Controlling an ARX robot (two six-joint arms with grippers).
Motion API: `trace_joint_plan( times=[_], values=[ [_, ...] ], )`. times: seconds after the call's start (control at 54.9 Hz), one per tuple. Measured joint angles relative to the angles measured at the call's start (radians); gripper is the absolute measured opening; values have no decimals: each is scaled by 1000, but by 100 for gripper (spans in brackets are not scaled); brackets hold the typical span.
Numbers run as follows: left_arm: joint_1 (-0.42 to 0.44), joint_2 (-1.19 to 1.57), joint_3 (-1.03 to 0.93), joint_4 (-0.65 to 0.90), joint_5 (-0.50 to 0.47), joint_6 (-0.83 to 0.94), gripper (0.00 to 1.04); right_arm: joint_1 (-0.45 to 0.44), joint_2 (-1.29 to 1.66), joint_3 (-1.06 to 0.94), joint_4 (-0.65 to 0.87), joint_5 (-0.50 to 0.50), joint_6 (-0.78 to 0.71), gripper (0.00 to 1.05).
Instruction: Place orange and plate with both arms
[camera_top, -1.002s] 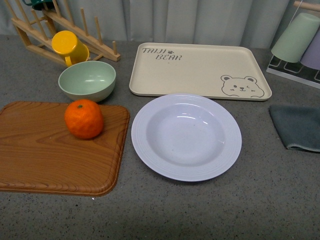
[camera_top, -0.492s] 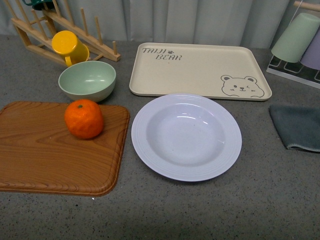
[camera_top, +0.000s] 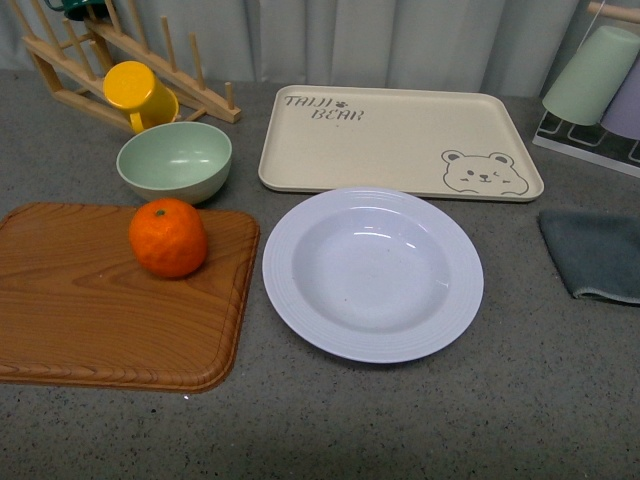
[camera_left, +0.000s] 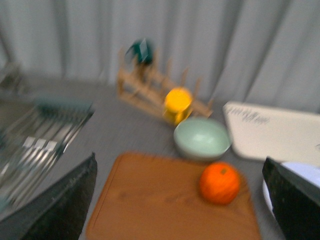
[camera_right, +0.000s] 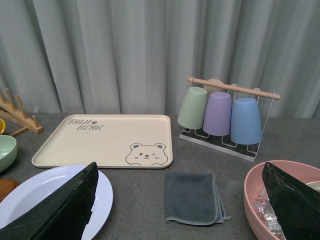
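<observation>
Left pincer (camera_left: 178, 159) and right pincer (camera_right: 180, 165) hang spread wide, empty — one free for each item, I judge. Plate (camera_top: 372, 272) lies bare on the surface (camera_top: 400, 420); orange (camera_top: 167, 237) rests left of it on a board (camera_top: 90, 310); tray (camera_top: 390, 140) sits just behind it — perhaps the destination.

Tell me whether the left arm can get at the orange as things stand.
Probably yes. The orange sits uncovered on the wooden board, with the green bowl behind it and apart. The left pincer is open, with the orange ahead of it in the blurred wrist view.
</observation>
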Motion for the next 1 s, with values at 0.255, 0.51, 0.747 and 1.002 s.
trace_joint_plan(
  times=[0.255, 0.51, 0.747, 1.002],
  values=[
    [-34, 362, 11, 211, -258, -179, 98, 1, 0, 0, 0, 0, 0, 96],
    [-132, 1169, 237, 673, -13, -314, 98, 1, 0, 0, 0, 0, 0, 96],
    [-194, 1524, 403, 742, 86, -333, 98, 1, 0, 0, 0, 0, 0, 96],
    [-193, 1707, 485, 744, 142, -294, 98, 1, 0, 0, 0, 0, 0, 96]
  ],
)
